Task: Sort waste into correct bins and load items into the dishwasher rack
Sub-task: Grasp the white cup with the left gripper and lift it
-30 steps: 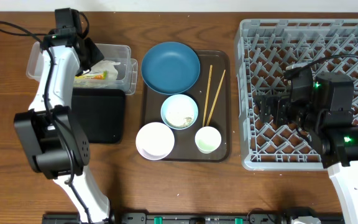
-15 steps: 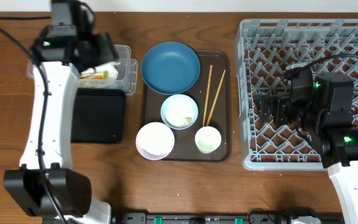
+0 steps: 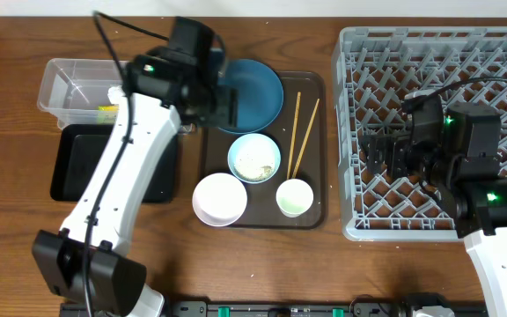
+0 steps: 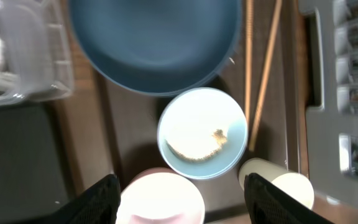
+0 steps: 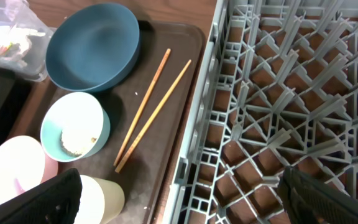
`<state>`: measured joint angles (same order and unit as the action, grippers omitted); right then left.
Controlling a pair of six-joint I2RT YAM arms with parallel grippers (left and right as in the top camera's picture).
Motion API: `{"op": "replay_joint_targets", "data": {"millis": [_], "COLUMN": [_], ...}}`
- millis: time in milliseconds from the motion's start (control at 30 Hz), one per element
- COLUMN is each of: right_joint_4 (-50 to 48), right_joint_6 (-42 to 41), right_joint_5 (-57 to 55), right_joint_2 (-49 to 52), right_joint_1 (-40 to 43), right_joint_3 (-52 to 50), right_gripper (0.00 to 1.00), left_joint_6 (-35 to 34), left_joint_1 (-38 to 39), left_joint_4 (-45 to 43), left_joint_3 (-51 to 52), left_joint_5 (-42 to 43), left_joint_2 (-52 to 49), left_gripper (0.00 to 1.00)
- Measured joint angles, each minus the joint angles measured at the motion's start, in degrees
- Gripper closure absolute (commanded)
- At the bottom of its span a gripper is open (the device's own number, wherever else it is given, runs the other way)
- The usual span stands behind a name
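Left gripper (image 4: 180, 186) partly open, empty, over tray (image 4: 129, 124); rice (image 4: 194, 144) in blue bowl (image 4: 202, 102). Right gripper (image 5: 179, 182) wide open, over rack (image 5: 278, 93). Wrapper (image 3: 106, 113) in tub (image 3: 51, 88), print too blurred to read.

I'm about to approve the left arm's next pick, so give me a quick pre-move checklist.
1. Left end effector open, empty: ok.
2. Light blue bowl unobstructed below it: ok.
3. Bowl free of rice: not ok.
4. Chopsticks apart from the bowl's rim: ok.
5. Right end effector open, parked over dishwasher rack: ok.
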<state>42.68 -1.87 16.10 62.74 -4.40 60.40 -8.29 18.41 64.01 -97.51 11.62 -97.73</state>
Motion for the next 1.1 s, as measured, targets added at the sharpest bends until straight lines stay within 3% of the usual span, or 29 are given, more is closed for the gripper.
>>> {"op": "replay_joint_targets", "data": {"millis": [400, 700, 800, 900, 1100], "right_joint_4": [0.59, 0.76, 0.59, 0.52, 0.33], "right_joint_6": [-0.28, -0.46, -0.46, -0.46, -0.46], "right_joint_5": [0.00, 0.00, 0.00, 0.00, 0.00], "right_joint_2": [3.02, 4.37, 4.37, 4.37, 4.37], "right_joint_1": [0.00, 0.00, 0.00, 0.00, 0.00], "right_joint_3": [0.00, 0.00, 0.00, 0.00, 0.00], "right_gripper": [0.01, 0.01, 0.01, 0.01, 0.01], "left_joint_6": [-0.44, -0.46, -0.46, -0.68, -0.70], "left_joint_1": [9.62, 17.53, 18.60, 18.99, 18.99], "left_joint_4": [-0.50, -8.20, -11.23, -14.12, -19.65], "left_joint_3": [7.76, 19.04, 22.67, 25.14, 28.46], "left_joint_5": [4.63, 7.78, 8.02, 8.02, 8.04], "left_joint_2": [0.00, 0.00, 0.00, 0.00, 0.00], "left_gripper": [0.34, 0.34, 0.34, 0.41, 0.41]}}
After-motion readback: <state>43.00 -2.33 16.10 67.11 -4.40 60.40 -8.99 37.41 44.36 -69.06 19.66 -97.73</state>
